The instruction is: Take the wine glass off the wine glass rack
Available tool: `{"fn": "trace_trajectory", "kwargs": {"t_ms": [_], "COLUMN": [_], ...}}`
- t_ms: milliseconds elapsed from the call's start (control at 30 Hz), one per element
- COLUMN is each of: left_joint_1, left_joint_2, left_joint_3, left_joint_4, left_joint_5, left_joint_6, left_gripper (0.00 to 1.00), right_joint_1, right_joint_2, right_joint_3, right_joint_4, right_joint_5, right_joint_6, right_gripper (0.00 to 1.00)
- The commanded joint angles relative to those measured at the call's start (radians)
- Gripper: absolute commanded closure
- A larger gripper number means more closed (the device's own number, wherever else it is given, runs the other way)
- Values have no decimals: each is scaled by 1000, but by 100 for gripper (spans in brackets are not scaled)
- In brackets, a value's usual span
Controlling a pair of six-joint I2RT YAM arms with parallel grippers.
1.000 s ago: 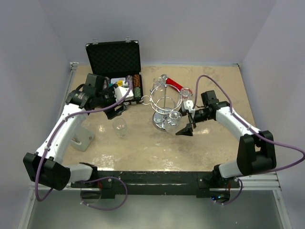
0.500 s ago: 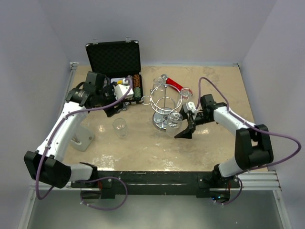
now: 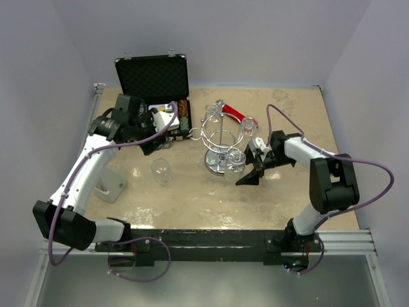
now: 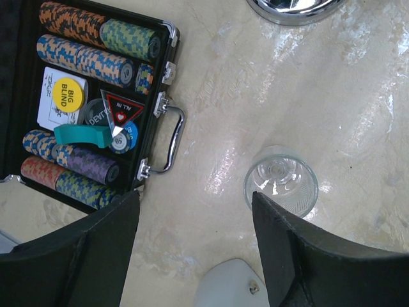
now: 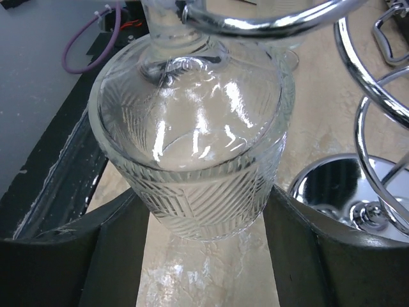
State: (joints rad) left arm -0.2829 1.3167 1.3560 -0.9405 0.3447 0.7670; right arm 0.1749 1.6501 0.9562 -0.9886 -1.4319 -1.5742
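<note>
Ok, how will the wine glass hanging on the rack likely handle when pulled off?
Probably rigid but fragile: the wine glass is clear cut glass. Its glossy bowl may slip between the jaws of the right gripper, though the ribbed pattern could help. It hangs from a wire loop of the wine glass rack, so it likely snags unless slid out sideways.

All the legible print sits inside the black chip case, seen from the left wrist. In the compartment behind the case's handle, a round yellow button lying on a white card reads "BIG BLIND". Just beside it, nearer the handle, a black triangular marker with a red border reads "ALL IN" (with a small heart). A dark round disc between them shows letters beginning "DE", the rest unclear. No other writing can be read.
</note>
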Motion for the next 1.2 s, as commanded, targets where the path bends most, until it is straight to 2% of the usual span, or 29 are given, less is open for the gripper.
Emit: {"fn": "trace_trajectory", "kwargs": {"t_ms": [0, 33, 67, 133, 233, 367, 533, 700, 800, 933, 1067, 1167], "left_joint_1": [-2, -2, -2, -4, -10, -13, -47, -185, -350, -539, -582, -582], "left_joint_2": [12, 9, 4, -10, -10, -22, -83, -183, -237, -180, -131, -166], "left_joint_3": [40, 40, 37, 20, 3, 5, -1, 8, -5, 25, -20, -104], "left_joint_4": [25, 35, 40, 46, 54, 77, 101, 127, 261, 315, 310, 330], "left_joint_5": [37, 52, 81, 144, 184, 206, 266, 258, 244, 249, 274, 257], "left_joint_6": [-17, -21, -23, -9, -6, -15, 3, 156, 237, 325, 365, 353], "left_gripper": [25, 25, 25, 25, 25, 26, 28, 29, 27, 28, 30, 31], "right_joint_1": [-48, -52, -57, -64, -66, -66, -66, -66, -66, -64, -64, -72], "right_joint_2": [-62, -68, -76, -82, -67, -72, -113, -134, -171, -213, -210, -158], "right_joint_3": [6, 9, 10, 16, 21, 10, -13, -33, -46, -59, -73, -76], "right_joint_4": [-38, -38, -38, -38, -38, -38, -38, -38, -36, -36, -32, -38], "right_joint_5": [-90, -81, -75, -64, -62, -19, 16, 25, 27, 24, 14, 24], "right_joint_6": [-47, -50, -56, -63, -67, -107, -135, -119, -89, -55, -52, -73], "right_gripper": [47, 41, 38, 40, 54, 67, 73, 75, 75, 76, 80, 83]}}
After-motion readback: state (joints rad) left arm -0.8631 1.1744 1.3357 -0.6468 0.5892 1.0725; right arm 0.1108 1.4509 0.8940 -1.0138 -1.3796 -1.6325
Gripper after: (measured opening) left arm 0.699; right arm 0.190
